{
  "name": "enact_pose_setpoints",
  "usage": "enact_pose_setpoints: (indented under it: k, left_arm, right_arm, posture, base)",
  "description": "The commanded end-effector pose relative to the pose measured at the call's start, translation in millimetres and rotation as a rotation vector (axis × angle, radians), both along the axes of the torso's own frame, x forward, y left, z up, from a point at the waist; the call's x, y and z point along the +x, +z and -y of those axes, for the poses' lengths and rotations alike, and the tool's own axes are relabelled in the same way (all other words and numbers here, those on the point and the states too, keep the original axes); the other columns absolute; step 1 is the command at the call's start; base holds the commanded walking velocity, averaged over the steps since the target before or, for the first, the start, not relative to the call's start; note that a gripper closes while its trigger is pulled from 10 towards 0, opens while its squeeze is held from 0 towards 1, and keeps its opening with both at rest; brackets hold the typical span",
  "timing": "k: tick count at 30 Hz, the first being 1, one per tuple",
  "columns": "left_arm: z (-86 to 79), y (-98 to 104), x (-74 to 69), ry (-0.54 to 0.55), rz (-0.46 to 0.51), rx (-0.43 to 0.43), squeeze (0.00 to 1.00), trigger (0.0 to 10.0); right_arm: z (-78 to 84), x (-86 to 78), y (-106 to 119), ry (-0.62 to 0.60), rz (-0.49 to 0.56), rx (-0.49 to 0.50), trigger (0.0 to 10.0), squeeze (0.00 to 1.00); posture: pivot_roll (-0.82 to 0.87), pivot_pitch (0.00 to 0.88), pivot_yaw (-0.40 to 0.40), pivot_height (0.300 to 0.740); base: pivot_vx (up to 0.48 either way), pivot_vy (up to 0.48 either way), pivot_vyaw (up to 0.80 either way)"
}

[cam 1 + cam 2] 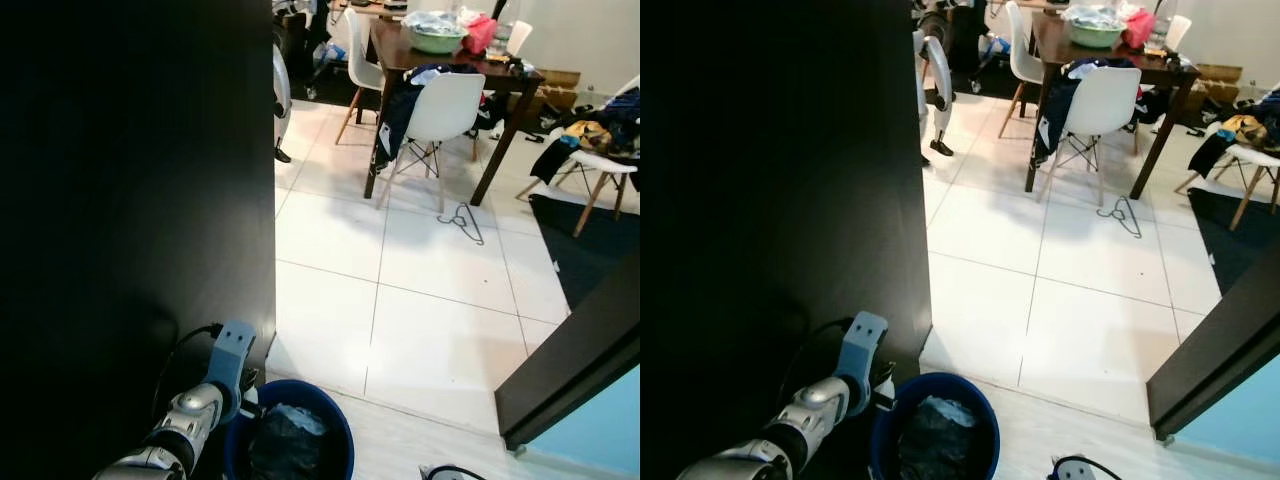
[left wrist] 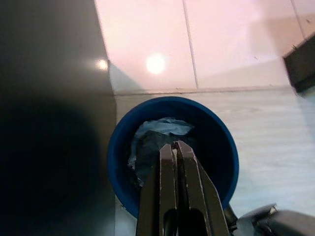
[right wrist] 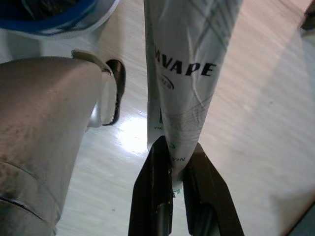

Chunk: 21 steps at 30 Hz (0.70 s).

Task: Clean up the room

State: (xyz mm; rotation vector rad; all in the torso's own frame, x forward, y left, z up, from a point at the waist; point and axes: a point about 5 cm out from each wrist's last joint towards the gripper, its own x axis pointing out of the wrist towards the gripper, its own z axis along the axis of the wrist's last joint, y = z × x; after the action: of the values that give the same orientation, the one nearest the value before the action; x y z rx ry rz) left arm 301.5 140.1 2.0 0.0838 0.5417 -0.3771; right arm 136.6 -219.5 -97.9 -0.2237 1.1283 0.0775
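A blue round bin (image 2: 224, 147) stands on the floor against a black wall, with dark and pale blue crumpled rubbish (image 2: 158, 132) inside. My left gripper (image 2: 173, 145) is tilted over the bin's opening, fingers shut with nothing between them. The left arm (image 1: 205, 405) reaches along the black wall to the bin (image 1: 338, 432). My right gripper (image 3: 177, 148) is shut on a long white printed wrapper (image 3: 189, 54), held low over the pale wood floor beside my leg (image 3: 44, 128). A corner of the bin (image 3: 59, 17) shows beyond it.
The black wall (image 1: 130, 200) fills the left. Ahead across white tiles lie a wire hanger (image 1: 462, 222), a dark dining table (image 1: 450, 62) with a green bowl (image 1: 436, 40), and white chairs (image 1: 445, 100) draped with clothes. A dark door edge (image 1: 570, 360) and black rug (image 1: 600, 245) are to the right.
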Motion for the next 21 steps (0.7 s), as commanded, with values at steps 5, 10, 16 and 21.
enact_pose_setpoints:
  k: [5, 10, 16, 21]
  left_arm:
    - [7.4, 2, 2.8, 0.008, -0.01, -0.045, 0.0, 10.0]
    - [13.5, 3, 3.4, 0.011, -0.031, -0.084, 1.0, 10.0]
    - [11.5, -1, 1.0, 0.052, -0.058, -0.108, 1.0, 10.0]
    - [8.7, -4, -2.0, 0.07, -0.08, -0.124, 1.0, 10.0]
  right_arm:
    - [0.8, -2.3, -1, -0.006, -0.014, -0.005, 10.0, 0.0]
    - [4.7, 2.0, 2, -0.01, 0.0, -0.014, 10.0, 0.0]
    - [12.5, 17.1, 9, -0.031, 0.058, -0.04, 10.0, 0.0]
    - [21.3, 73.9, 40, -0.05, 0.25, -0.06, 10.0, 0.0]
  posture:
    - [-0.02, 0.064, -0.03, 0.74]
    - [-0.03, 0.057, -0.027, 0.74]
    - [-0.03, 0.055, -0.025, 0.74]
    - [-0.03, 0.055, -0.025, 0.74]
  base:
    - [0.0, 0.0, 0.0]
    - [0.0, 0.0, 0.0]
    - [0.0, 0.0, 0.0]
    - [0.0, 0.0, 0.0]
